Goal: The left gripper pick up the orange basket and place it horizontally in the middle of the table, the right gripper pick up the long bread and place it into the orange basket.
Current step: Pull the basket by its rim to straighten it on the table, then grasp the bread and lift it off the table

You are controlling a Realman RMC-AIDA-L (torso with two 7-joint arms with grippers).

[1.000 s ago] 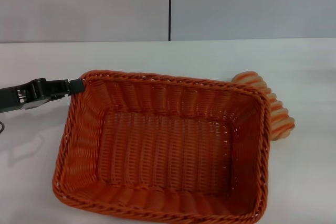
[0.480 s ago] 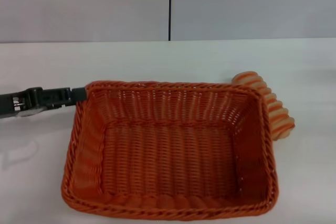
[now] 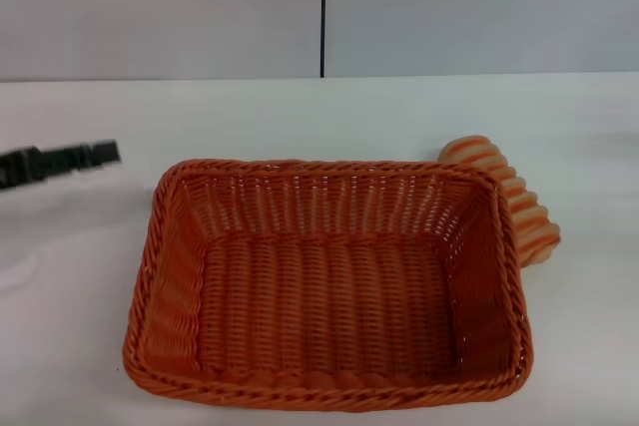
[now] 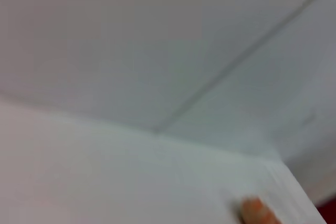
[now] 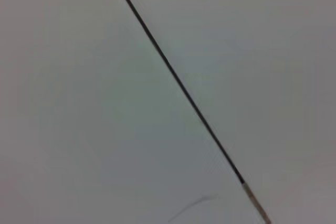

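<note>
Orange wicker, the orange basket (image 3: 329, 281) sits flat on the table (image 3: 300, 117), its long side crosswise, with the long bread (image 3: 514, 207) touching its far right corner. The left gripper (image 3: 100, 155) reaches in level from the left edge, clear of the rim; whether its fingers are apart cannot be told.

The long bread (image 3: 514, 209) — half hidden behind the orange basket (image 3: 329, 286); left claw (image 3: 95, 156) blurred.

Orange basket (image 3: 329, 286) upright mid-table, empty, ridged long bread (image 3: 519, 209) against its right rim
</note>
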